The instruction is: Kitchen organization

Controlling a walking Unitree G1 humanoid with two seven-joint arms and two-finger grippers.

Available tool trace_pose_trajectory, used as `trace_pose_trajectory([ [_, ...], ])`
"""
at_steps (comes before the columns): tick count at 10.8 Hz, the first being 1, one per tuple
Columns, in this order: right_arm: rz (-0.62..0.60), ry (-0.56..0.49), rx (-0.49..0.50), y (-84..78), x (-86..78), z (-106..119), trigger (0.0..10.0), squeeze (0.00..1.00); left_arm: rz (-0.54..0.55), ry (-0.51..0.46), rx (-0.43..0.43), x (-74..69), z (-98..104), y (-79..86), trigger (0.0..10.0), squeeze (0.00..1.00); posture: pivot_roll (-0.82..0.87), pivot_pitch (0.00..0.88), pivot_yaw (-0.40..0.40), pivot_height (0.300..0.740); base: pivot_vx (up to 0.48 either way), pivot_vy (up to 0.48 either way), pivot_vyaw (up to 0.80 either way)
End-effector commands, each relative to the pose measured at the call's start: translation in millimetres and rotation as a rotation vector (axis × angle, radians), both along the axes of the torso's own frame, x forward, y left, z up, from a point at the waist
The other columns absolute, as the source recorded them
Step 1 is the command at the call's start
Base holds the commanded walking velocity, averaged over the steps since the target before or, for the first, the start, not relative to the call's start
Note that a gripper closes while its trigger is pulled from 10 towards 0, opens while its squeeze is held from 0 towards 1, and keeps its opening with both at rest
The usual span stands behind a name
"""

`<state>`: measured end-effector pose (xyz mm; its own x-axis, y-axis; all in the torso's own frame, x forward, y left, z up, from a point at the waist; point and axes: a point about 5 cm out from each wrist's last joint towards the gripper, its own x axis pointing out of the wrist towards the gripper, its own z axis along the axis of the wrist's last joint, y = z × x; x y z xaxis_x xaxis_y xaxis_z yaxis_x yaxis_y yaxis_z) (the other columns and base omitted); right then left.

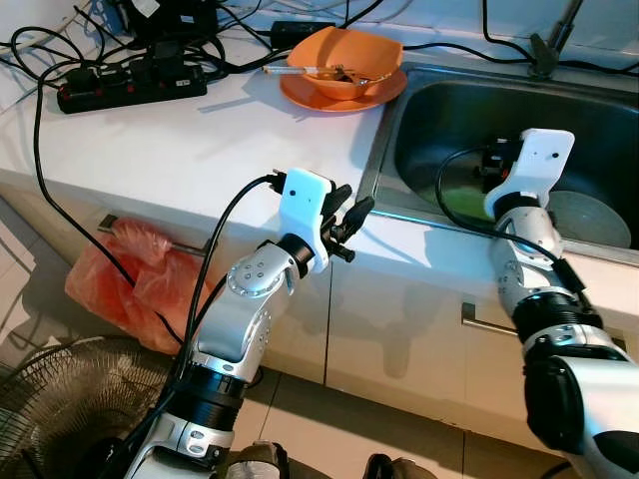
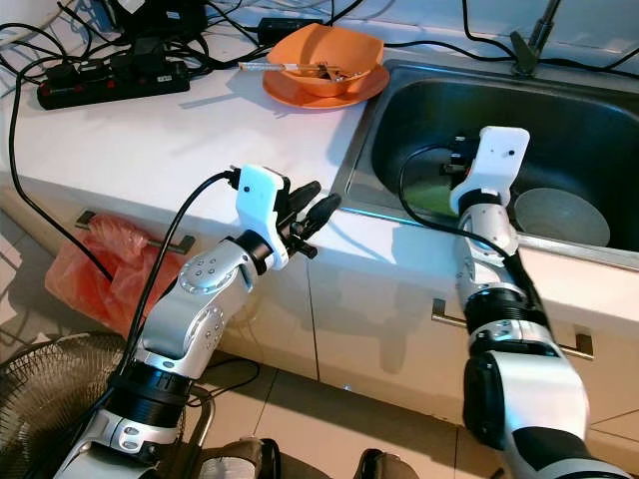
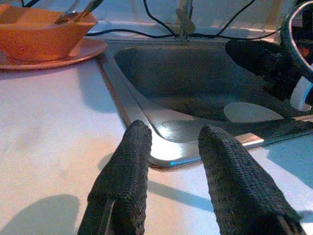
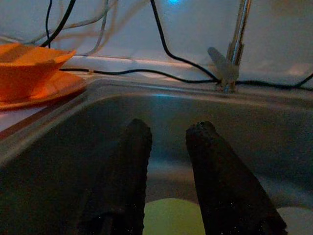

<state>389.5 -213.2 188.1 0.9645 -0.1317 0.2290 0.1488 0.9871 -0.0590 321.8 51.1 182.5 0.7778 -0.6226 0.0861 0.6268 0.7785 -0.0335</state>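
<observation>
At the kitchen sink (image 1: 419,120), we lean over a white worktop (image 1: 180,150) with both arms forward. Our left gripper (image 1: 351,222) hovers at the worktop's front edge, just beside the sink's near corner — its two black fingers (image 3: 128,171) stand a little apart with nothing between them. Our right gripper (image 4: 168,161) is held level over the basin, its fingers likewise parted and empty, above a pale green item (image 4: 173,215) lying on the sink floor; what that item is we cannot tell. Near it in the basin lies a grey round dish (image 1: 591,218).

Back on the worktop, touching the sink's far-left rim, an orange bowl (image 1: 344,62) sits on an orange plate (image 1: 339,95), with utensils (image 1: 329,72) resting in the bowl. A black power strip (image 1: 130,85) and a tangle of cables (image 1: 60,40) crowd the far left of the worktop. A red plastic bag (image 1: 130,279) hangs from the cupboard below.

How far the tidying stands, we judge only loosely: dishes are split between sink and worktop, and neither gripper holds anything. That fits a sorting partly under way — the orange set yet to go in, or the sink pieces yet to come out. The pictures do not settle which.
</observation>
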Motion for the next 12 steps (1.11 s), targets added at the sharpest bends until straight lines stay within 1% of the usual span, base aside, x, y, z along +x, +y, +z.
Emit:
trace_pose_trajectory([
  [1, -0.008, 0.004, -0.059, 0.7, -0.1, 0.5, 10.0, 0.00, -0.010, 0.007, 0.014, -2.0, -2.1, -1.3, 10.0, 0.00, 0.20, 0.119, 0.028, 0.740, 0.000, 0.000, 0.00],
  [2, -0.005, 0.003, -0.086, 2.2, -0.2, 0.2, 10.0, 0.00, -0.011, 0.007, 0.015, -2.1, -2.5, -1.3, 10.0, 0.00, 0.20, 0.119, 0.028, 0.740, 0.000, 0.000, 0.00],
  [4, 0.005, -0.011, -0.078, 7.6, 0.1, 0.9, 10.0, 0.00, -0.012, 0.008, 0.016, -2.5, -3.1, -1.1, 10.0, 0.00, 0.20, 0.117, 0.029, 0.740, 0.000, 0.000, 0.00],
  [5, 0.026, -0.041, -0.067, 12.9, 0.3, 5.4, 10.0, 0.00, -0.008, 0.004, 0.016, -2.3, -2.9, -0.9, 10.0, 0.00, 0.19, 0.117, 0.030, 0.740, 0.000, 0.000, 0.00],
  [6, 0.031, -0.062, -0.054, 14.1, 0.4, 9.5, 10.0, 0.00, -0.002, -0.002, 0.016, -1.8, -2.6, -0.9, 10.0, 0.00, 0.19, 0.117, 0.028, 0.740, 0.000, 0.000, 0.00],
  [7, 0.034, -0.111, -0.046, 14.8, 0.2, 20.5, 10.0, 0.00, 0.020, -0.013, 0.007, 0.1, -0.7, -0.1, 10.0, 0.00, 0.19, 0.118, 0.026, 0.740, 0.000, 0.000, 0.00],
  [8, 0.032, -0.135, -0.036, 14.6, 0.1, 26.8, 10.0, 0.00, 0.039, -0.021, 0.001, 1.7, 0.8, 0.8, 10.0, 0.00, 0.19, 0.119, 0.024, 0.740, 0.000, 0.000, 0.00],
  [9, 0.045, -0.206, -0.013, 17.4, -3.2, 41.6, 10.0, 0.00, 0.102, -0.045, -0.018, 6.6, 5.3, 6.2, 10.0, 0.00, 0.18, 0.121, 0.019, 0.740, 0.000, 0.000, 0.00],
  [10, 0.061, -0.228, -0.002, 20.3, -6.1, 45.0, 10.0, 0.00, 0.131, -0.054, -0.033, 8.6, 7.3, 9.7, 10.0, 0.00, 0.18, 0.122, 0.015, 0.740, 0.000, 0.000, 0.00],
  [11, 0.090, -0.238, 0.030, 24.7, -10.9, 45.5, 10.0, 0.00, 0.186, -0.077, -0.048, 12.0, 10.4, 17.4, 10.0, 0.00, 0.18, 0.122, 0.011, 0.740, 0.000, 0.000, 0.00],
  [12, 0.110, -0.235, 0.051, 27.2, -13.9, 43.9, 10.0, 0.00, 0.212, -0.085, -0.054, 13.6, 11.7, 21.4, 10.0, 0.00, 0.18, 0.123, 0.008, 0.740, 0.000, 0.000, 0.00],
])
